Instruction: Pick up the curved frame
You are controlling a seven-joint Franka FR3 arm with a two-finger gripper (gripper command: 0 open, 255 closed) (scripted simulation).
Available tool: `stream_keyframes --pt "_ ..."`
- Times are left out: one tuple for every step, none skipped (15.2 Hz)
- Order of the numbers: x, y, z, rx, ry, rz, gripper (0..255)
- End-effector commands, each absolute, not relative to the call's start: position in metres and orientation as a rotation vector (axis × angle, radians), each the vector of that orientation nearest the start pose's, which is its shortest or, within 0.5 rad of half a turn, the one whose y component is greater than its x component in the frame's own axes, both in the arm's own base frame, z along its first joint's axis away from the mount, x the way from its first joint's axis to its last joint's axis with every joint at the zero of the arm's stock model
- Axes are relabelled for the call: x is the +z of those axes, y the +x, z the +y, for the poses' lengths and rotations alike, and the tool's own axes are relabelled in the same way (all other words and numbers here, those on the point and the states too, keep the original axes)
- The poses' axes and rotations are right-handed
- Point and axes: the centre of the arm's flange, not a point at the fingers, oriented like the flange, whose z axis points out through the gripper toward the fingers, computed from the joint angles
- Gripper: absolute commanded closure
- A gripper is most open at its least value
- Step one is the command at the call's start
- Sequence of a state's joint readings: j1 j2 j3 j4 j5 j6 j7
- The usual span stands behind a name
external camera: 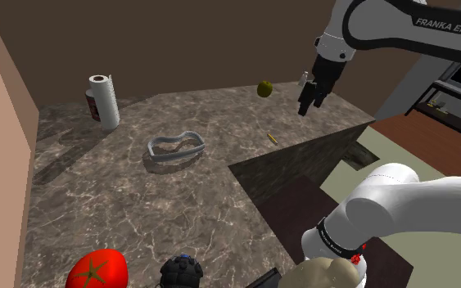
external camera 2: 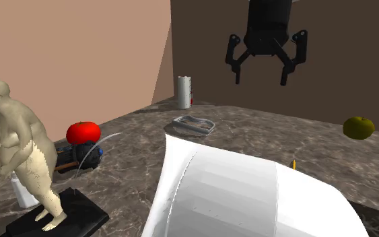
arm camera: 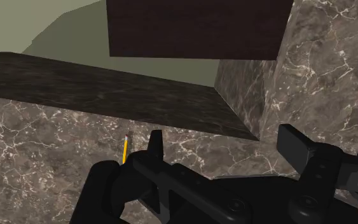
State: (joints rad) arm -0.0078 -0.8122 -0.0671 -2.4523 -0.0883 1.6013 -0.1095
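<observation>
- White arm bulks closest in the second exterior view, at 6 o'clock of that picture.
- At 9 o'clock of the same view stands a pale figurine on a black base. A red tomato and a dark gadget lie behind it, at its 2 o'clock.
- In the shoulder view the tomato and the dark gadget sit at the near edge of the marbled desk, around 7 o'clock.
- The curved frame is grey and wavy in outline. It lies flat on the desk near its middle, with nothing touching it.
- A white paper towel roll stands upright at 10 o'clock from the curved frame, by the wall.
- The black hand hangs in the air above the desk, well apart from the curved frame, which lies at its 8 o'clock.
- Its fingers are spread wide with nothing between them, as the second exterior view and the wrist view show.
- A greenish fruit shows at 9 o'clock from the hand.
- A yellow pencil lies on the desk at the hand's 7 o'clock. In the wrist view the pencil shows just beside one finger.
</observation>
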Motion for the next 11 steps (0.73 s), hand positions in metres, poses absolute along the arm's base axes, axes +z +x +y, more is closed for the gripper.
stream_keyframes --pt "0.555 0.299 -0.036 0.068 -3.176 -0.097 0" --pt "0.546 0.306 -0.031 0.065 -3.171 -0.087 0" --pt "0.538 0.314 -0.026 0.062 -3.166 -0.078 0" --pt "0.529 0.322 -0.021 0.058 -3.162 -0.068 0" --pt "0.520 0.329 -0.016 0.055 -3.157 -0.059 0" --pt "0.512 0.337 -0.010 0.052 -3.152 -0.049 0" --pt "0.503 0.345 -0.005 0.049 -3.148 -0.040 0" --pt "0.495 0.353 0.000 0.045 -3.143 -0.030 0" --pt "0.486 0.361 0.005 0.042 -3.138 -0.021 0" --pt "0.478 0.369 0.010 0.039 -3.133 -0.012 0" --pt "0.470 0.377 0.015 0.036 -3.128 -0.002 0"
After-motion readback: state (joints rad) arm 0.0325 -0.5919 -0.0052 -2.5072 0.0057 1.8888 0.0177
